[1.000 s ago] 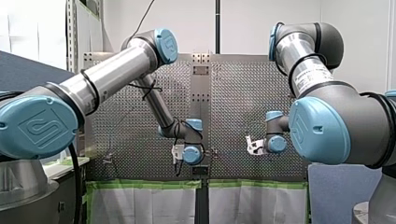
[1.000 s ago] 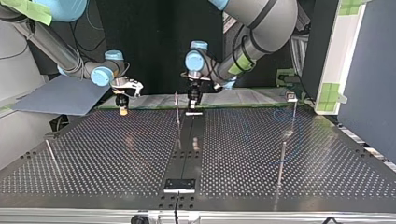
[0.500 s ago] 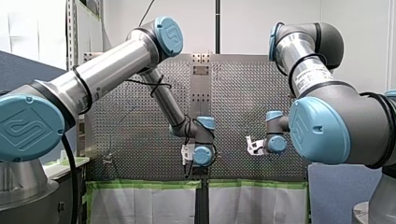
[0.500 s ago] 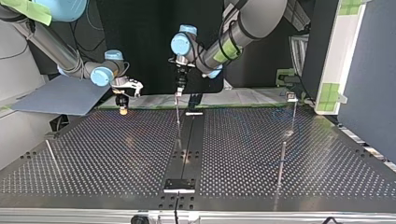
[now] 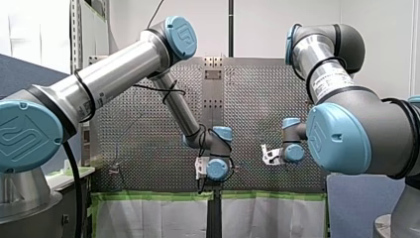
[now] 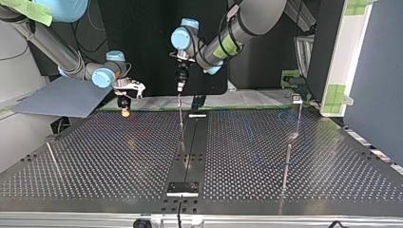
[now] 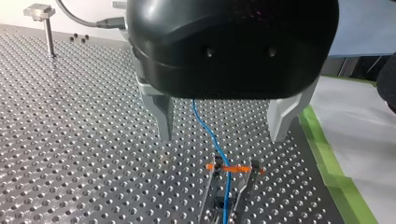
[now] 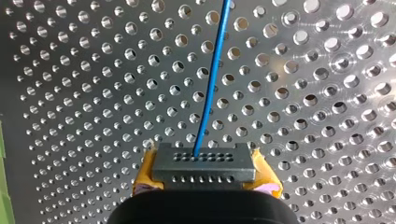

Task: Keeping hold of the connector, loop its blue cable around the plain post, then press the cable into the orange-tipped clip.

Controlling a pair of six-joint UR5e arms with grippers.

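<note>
the table [image 6: 119, 156] lies under both arms, and the left arm [image 5: 124, 69] reaches past the middle, so the left gripper [image 7: 220, 137] is by far the nearer one to the clip [image 7: 243, 169]. the right gripper [image 6: 125, 109] hangs well apart, at the top view's left. in the left wrist view the clip stands just ahead of and below the left gripper, on the line between its two metal fingers, which are spread wide with nothing held. the cable [image 7: 204, 123] runs lengthwise along that same line, out from under the gripper and down between the clip's orange tips. it looks laid in the gap, though how deep it sits cannot be told. any press would, i judge, go straight down on that line. the right gripper's yellow pads are clamped on the connector [image 8: 204, 164], with the cable leaving it across the table. compared with a second ago, the left gripper has lifted off the table and shifted toward the top view's left, while the right gripper has not moved
</note>
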